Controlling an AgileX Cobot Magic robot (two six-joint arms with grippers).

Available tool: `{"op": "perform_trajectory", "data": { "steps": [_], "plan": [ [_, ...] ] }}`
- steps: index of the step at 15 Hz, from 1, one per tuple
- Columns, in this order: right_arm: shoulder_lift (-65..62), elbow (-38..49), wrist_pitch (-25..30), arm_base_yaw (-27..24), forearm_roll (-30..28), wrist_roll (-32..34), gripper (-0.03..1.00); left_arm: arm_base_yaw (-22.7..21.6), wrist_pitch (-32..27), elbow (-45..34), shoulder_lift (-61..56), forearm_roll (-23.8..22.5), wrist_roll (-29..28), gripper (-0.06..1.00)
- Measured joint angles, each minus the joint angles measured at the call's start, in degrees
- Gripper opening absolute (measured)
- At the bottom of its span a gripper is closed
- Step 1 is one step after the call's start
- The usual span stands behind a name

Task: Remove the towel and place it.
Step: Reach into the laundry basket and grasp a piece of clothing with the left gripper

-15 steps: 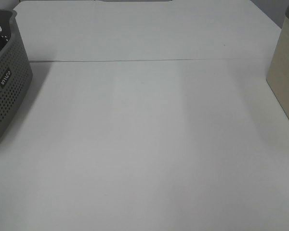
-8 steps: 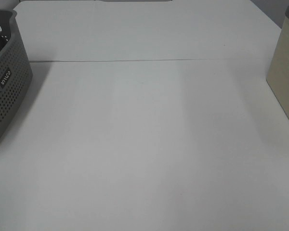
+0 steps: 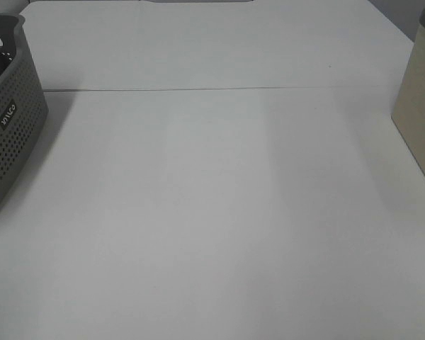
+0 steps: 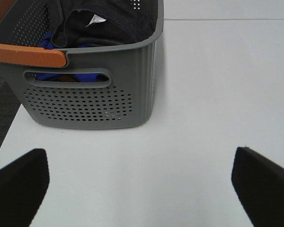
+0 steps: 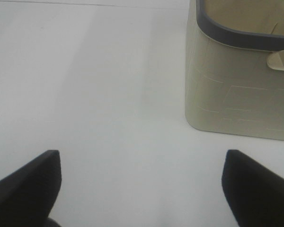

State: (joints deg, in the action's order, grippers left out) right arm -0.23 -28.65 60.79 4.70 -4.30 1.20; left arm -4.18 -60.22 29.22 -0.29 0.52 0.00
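Observation:
The dark charcoal towel lies bunched inside the grey perforated basket, over something blue. The basket stands at the table's left edge in the high view, where the towel is mostly hidden. My left gripper is open and empty, a short way in front of the basket above the white table. My right gripper is open and empty above the table, near a beige bin. Neither gripper shows in the high view.
The beige bin with a dark rim stands at the table's right edge. An orange handle crosses the basket's near corner. A seam runs across the white table. The table's left edge drops to dark floor.

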Motion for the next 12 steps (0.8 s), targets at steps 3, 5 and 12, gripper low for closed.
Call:
{"op": "perform_trajectory", "data": {
  "steps": [3, 5, 12],
  "plan": [
    [0.00, 0.00, 0.00, 0.00, 0.00, 0.00, 0.88, 0.00, -1.78, 3.38, 3.09, 0.00, 3.32, 0.99],
    [0.00, 0.00, 0.00, 0.00, 0.00, 0.00, 0.88, 0.00, -5.04, 12.61, 15.47, 0.00, 13.69, 0.99],
    [0.00, 0.00, 0.00, 0.00, 0.00, 0.00, 0.88, 0.00, -5.44, 36.15, 52.37, -6.76, 41.25, 0.99]
  ]
}}
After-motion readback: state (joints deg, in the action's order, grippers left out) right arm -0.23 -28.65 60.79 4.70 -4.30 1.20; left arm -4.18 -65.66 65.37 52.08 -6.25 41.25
